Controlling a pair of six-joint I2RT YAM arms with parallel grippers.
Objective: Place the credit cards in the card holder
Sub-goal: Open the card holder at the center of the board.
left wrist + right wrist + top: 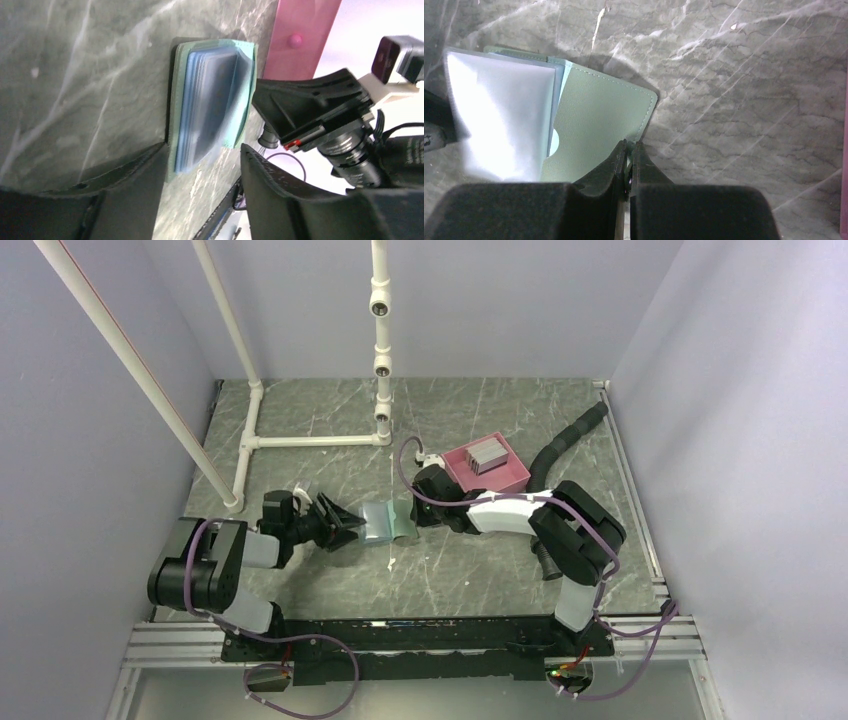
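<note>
Nearest, the left gripper [350, 524] lies spread wide just left of the open card holder [388, 520] on the table [480, 570]. Beyond it, the right gripper [420, 512], fingers pressed together, pinches the holder's green cover edge. Farther back, grey credit cards [487, 454] sit in a pink tray [512, 480].

My left gripper [200, 162] and my right gripper [628, 149] are both black. The small soft folding card holder [599, 130] is pale green outside, with a thin line of stitches along its edge. Its see-through pockets are light blue. The flat stone table [480, 570] is dark grey-green with white streaks like marble. The little box-shaped plastic tray [508, 480] is pink, and the small flat plastic cards [487, 454] in it are grey. The plastic pipe frame [300, 441] is white.
</note>
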